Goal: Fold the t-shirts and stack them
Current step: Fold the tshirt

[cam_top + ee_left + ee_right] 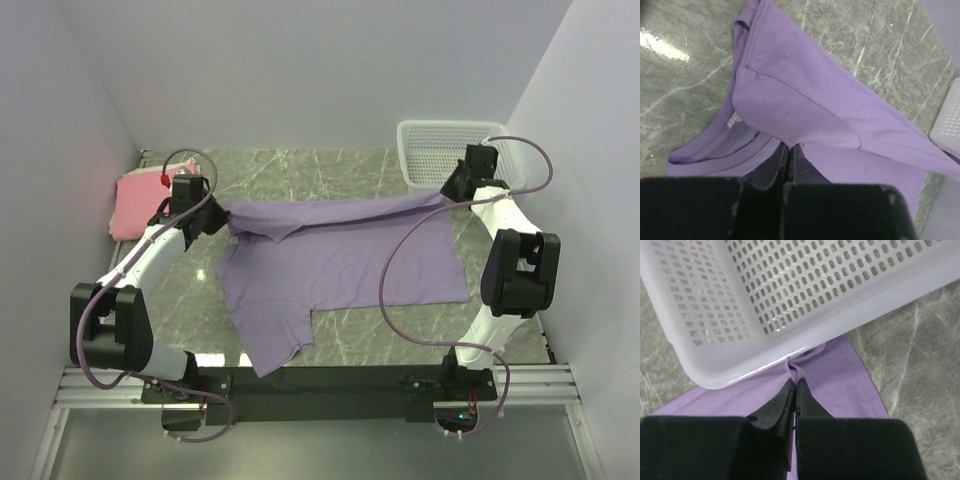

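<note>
Right wrist: mesh basket (840,315) sits just beside the pinched lavender t-shirt (840,385).

Marbled counter (340,170) carried a lavender t-shirt (340,270) across its middle, a folded pink t-shirt (135,205) at the far left corner, a white mesh basket (440,126) at the far right corner.

lavender t-shirt (340,265): soft matt cloth, stitched hems seen | pink t-shirt (135,205): matt cloth | table (300,170): grey-green marble-look top, polished, glare reflected | far-right basket (850,322): white perforated plastic, slight sheen noted | left gripper (789,147), right gripper (795,385): black, matt, housings scuffed
</note>
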`<state>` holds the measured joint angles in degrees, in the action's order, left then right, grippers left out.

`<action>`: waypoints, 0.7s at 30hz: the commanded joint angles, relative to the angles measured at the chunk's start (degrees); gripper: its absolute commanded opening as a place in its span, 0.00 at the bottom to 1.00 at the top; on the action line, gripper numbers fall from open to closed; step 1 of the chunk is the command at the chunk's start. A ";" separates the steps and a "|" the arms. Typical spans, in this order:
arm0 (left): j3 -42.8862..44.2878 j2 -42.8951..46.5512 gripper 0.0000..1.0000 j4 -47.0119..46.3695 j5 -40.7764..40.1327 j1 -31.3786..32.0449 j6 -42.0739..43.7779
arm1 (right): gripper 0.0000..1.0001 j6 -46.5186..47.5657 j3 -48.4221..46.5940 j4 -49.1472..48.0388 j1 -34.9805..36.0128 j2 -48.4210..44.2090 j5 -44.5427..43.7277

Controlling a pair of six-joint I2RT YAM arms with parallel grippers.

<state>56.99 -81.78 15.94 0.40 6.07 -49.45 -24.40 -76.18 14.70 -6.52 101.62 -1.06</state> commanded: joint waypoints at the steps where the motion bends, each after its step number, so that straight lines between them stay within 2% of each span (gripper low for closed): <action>1: -1.70 2.06 0.01 -3.29 1.53 -0.26 -1.96 | 0.02 -0.64 -0.81 0.77 -0.33 1.20 -3.16; 12: -6.71 3.20 0.01 -3.90 1.79 -0.26 -2.58 | 0.04 -4.25 0.69 3.76 -0.77 4.01 -6.06; 15: -8.47 3.64 0.02 -4.69 2.67 -0.26 -3.02 | 0.10 -5.04 0.77 4.99 -0.86 4.98 -6.76; 17: -9.18 3.82 0.09 -5.04 3.20 -0.26 -3.20 | 0.22 -5.39 0.77 5.60 -0.77 5.25 -7.29; 18: -9.61 4.17 0.20 -4.87 3.63 -0.26 -3.11 | 0.33 -5.57 0.51 6.13 -0.77 5.16 -7.81; 21: -9.62 5.74 0.38 -3.39 3.73 -0.26 -2.50 | 0.47 -5.92 0.42 7.36 -0.60 3.07 -8.34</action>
<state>47.33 -79.61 13.41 2.94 6.02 -52.12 -29.30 -75.40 20.86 -6.72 106.72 -6.59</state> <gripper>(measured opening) 0.343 0.432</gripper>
